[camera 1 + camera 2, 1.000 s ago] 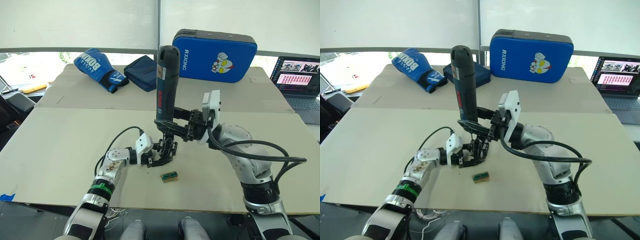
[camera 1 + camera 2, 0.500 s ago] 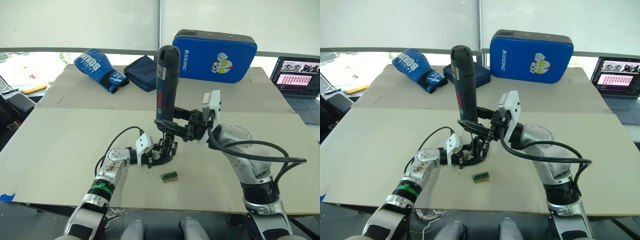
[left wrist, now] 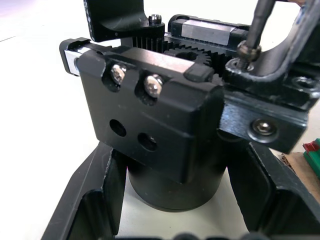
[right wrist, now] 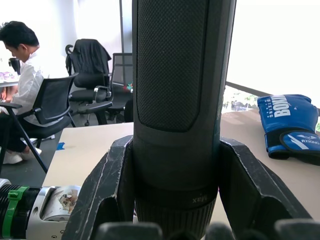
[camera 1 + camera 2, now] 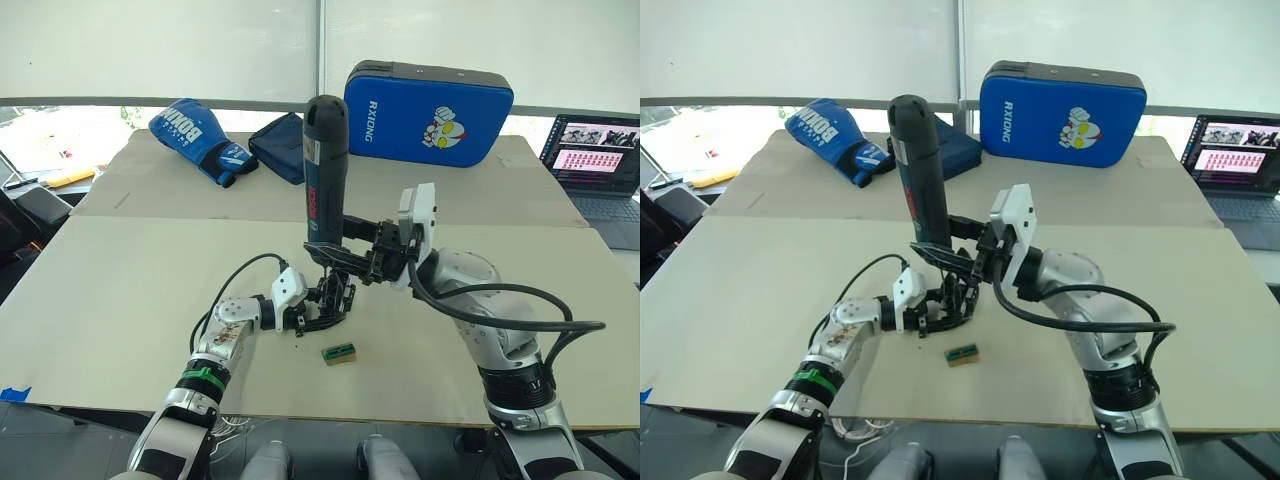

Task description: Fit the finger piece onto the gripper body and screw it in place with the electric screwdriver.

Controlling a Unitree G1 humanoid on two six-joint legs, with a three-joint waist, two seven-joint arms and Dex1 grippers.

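The gripper body [image 5: 328, 300], a small black assembly on a round base, stands on the table with my left gripper [image 5: 310, 318] shut on it. In the left wrist view my fingers [image 3: 92, 197] flank its round base [image 3: 172, 180]. One black finger [image 3: 117, 17] rises from its top. The finger piece [image 3: 272, 107] sits against the body's side, and a screw head shows on it. My right gripper [image 5: 345, 258] is shut on the electric screwdriver [image 5: 320, 170], which stands nearly upright, bit down. Its thin metal bit [image 3: 257, 22] meets a screw [image 3: 248, 49] on the assembly.
A small green block [image 5: 339, 352] lies just in front of the assembly. At the table's back are a blue boxing glove [image 5: 198, 137], a dark blue pouch [image 5: 282, 145] and a blue case [image 5: 428, 98]. A laptop [image 5: 600, 160] is at far right. A seated person [image 4: 20, 85] and office chairs are beyond the table.
The screwdriver has shifted slightly left with my right gripper, and its top leans a little more to the left. My left gripper and the gripper body have stayed put.
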